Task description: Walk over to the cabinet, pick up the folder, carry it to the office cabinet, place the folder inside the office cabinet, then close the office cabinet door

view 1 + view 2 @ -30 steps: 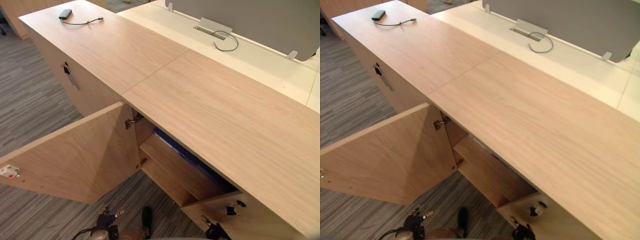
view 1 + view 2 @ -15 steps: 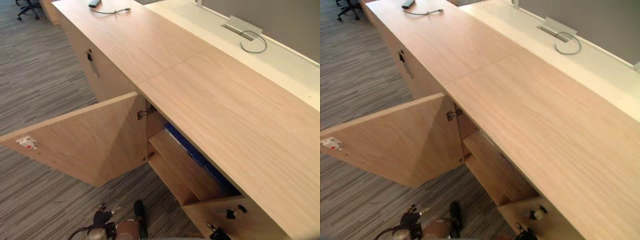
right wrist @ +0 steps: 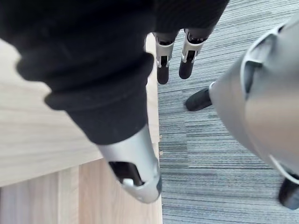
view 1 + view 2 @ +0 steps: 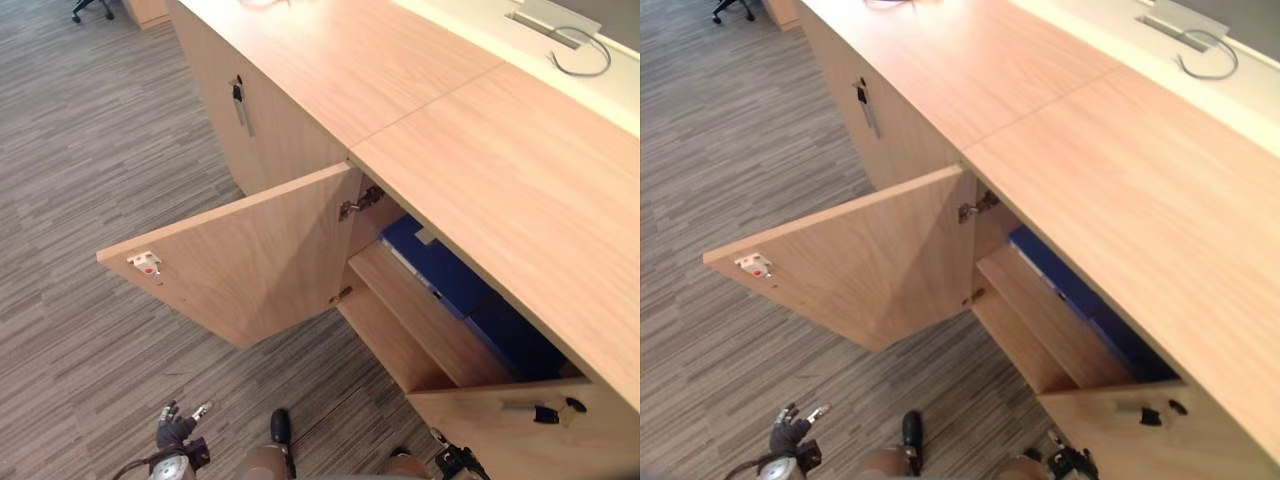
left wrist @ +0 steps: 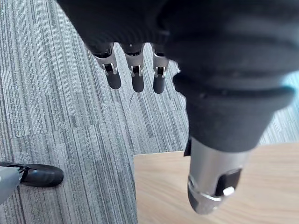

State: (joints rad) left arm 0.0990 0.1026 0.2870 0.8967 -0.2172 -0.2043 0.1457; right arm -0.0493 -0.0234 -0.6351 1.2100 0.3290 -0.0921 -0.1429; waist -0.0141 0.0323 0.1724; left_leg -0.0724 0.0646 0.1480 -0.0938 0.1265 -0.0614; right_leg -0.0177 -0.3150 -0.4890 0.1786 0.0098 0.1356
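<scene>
Well past the fingertips [image 5: 138, 84]: blue folder [image 4: 445, 275] inside office cabinet [image 4: 500, 170]
Door [image 4: 260, 255]: swung open
Left hand [image 5: 133, 70]: fingers straight, empty
Right hand [image 3: 162, 67]: fingers straight, empty

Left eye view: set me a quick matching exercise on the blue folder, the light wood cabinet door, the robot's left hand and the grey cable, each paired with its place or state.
Things:
1. blue folder
2. light wood cabinet door
3. left hand
4. grey cable

Places or states:
A. swung open over the grey carpet
B. lying on the shelf inside the light wood cabinet
C. on the white desk behind the cabinet
D. fingers straight, holding nothing

Pairs: 1-B, 2-A, 3-D, 4-C.
</scene>
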